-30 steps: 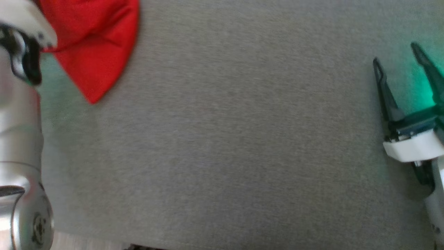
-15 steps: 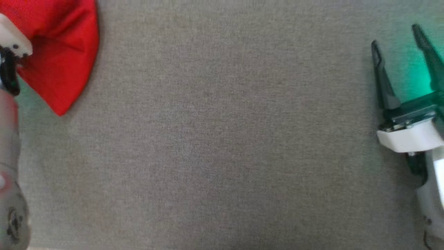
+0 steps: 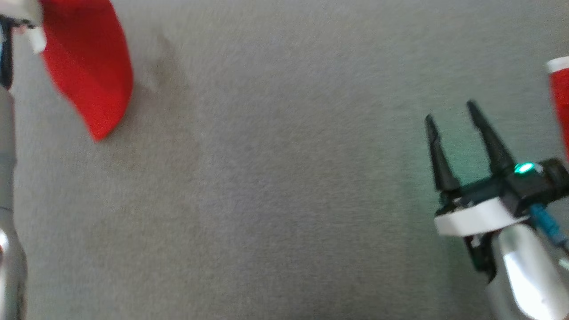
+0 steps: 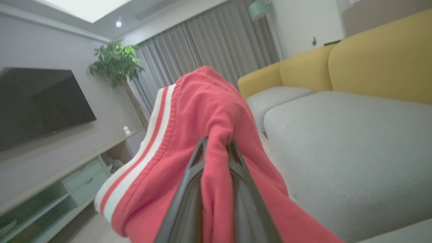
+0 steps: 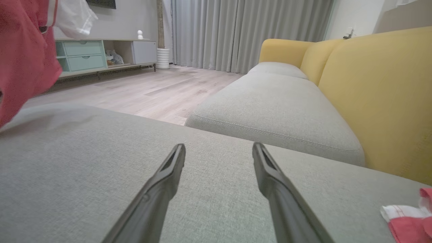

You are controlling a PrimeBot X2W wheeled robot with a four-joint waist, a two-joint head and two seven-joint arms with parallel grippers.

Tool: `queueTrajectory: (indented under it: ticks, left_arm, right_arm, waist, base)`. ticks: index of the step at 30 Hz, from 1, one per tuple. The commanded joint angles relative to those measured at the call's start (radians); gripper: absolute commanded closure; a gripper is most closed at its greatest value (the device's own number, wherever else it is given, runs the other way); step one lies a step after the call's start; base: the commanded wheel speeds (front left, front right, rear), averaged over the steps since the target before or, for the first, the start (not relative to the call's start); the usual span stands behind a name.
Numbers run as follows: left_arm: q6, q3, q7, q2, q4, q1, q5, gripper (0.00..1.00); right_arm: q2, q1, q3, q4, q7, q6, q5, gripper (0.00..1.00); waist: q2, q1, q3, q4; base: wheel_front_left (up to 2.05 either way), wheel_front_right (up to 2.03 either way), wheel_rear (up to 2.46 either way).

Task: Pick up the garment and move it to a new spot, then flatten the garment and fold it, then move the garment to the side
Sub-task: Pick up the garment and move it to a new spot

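Note:
The red garment [image 4: 202,108], with white stripes along one hem, hangs draped over my left gripper [image 4: 216,144], which is shut on a fold of it above the grey sofa cushion [image 4: 337,141]. From the head view the garment [image 3: 89,66] dangles at the top left, beside my left forearm [image 3: 6,178], its lower tip just over the cushion [image 3: 275,178]. My right gripper [image 3: 450,113] stands open at the right, holding nothing. Its wrist view shows the gripper [image 5: 219,146] low over the cushion, with the garment [image 5: 23,57] hanging at the far left.
A second red piece with a white band [image 3: 559,98] lies at the cushion's right edge, also seen as red-and-white cloth [image 5: 408,219] by the yellow sofa back [image 5: 378,94]. Wooden floor [image 5: 152,91] and a TV cabinet [image 5: 87,54] lie beyond the cushion.
The head camera has shifted. My left gripper, open before, has closed on the garment and lifted it, and it now hangs narrower. My right gripper sits lower and further left in the picture. The red-and-white piece has come into view.

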Motion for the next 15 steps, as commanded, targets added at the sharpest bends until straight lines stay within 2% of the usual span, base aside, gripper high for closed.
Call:
queueTrajectory:
  ticks: [1,6,11,15]
  left_arm:
    - [-0.006,0.004,0.011,0.044,-0.072,-0.001,0.001,1.0]
    - [-0.026,-0.045,0.09,0.012,-0.255,0.097,-0.021,1.0]
    - [-0.034,-0.107,0.16,-0.028,-0.422,0.23,-0.039,1.0]
    - [-0.016,-0.18,0.132,-0.085,-0.512,0.407,-0.035,1.0]
  right_arm:
    - [0.011,0.03,0.025,-0.026,0.001,-0.001,0.004,0.0]
    - [0.042,0.065,0.049,-0.034,0.001,-0.001,0.002,0.0]
    - [0.058,0.08,0.06,-0.048,0.001,-0.001,0.004,0.0]
    - [0.076,0.078,0.065,-0.059,0.001,-0.001,0.012,0.0]
  waist:
    - [0.0,0.0001,-0.104,-0.077]
    - [0.0,0.0001,-0.175,-0.164]
    - [0.0,0.0001,-0.191,-0.24]
    - [0.0,0.0001,-0.162,-0.308]
  base:
    - [0.0,0.0,0.0]
    - [0.0,0.0,0.0]
    - [0.0,0.0,0.0]
    - [0.0,0.0,0.0]
